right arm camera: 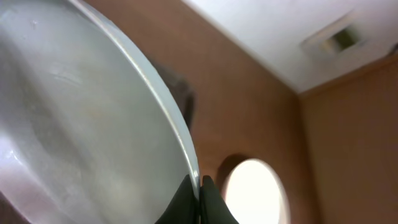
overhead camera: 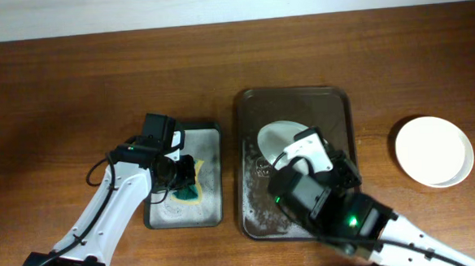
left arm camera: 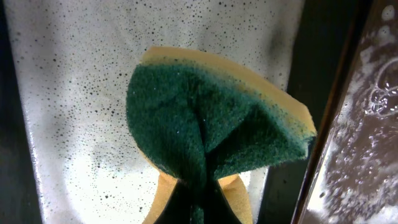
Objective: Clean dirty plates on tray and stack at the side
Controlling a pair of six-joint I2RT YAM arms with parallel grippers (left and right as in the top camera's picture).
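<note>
My right gripper [overhead camera: 325, 163] is shut on the rim of a white plate [overhead camera: 278, 137] and holds it tilted above the dark brown tray [overhead camera: 248, 108]. In the right wrist view the fingers [right arm camera: 200, 186] pinch the plate's edge [right arm camera: 93, 124]. A stack of white plates [overhead camera: 434, 149] sits on the table to the right, and it also shows in the right wrist view [right arm camera: 255, 193]. My left gripper [overhead camera: 183, 175] is shut on a green-yellow sponge [left arm camera: 211, 118], folded between the fingers [left arm camera: 205, 199] above the small grey tray [overhead camera: 209, 134].
The grey tray [left arm camera: 62, 93] is wet and speckled with dark specks. The brown tray's floor [overhead camera: 262, 213] carries soapy foam. A wall runs along the table's far edge.
</note>
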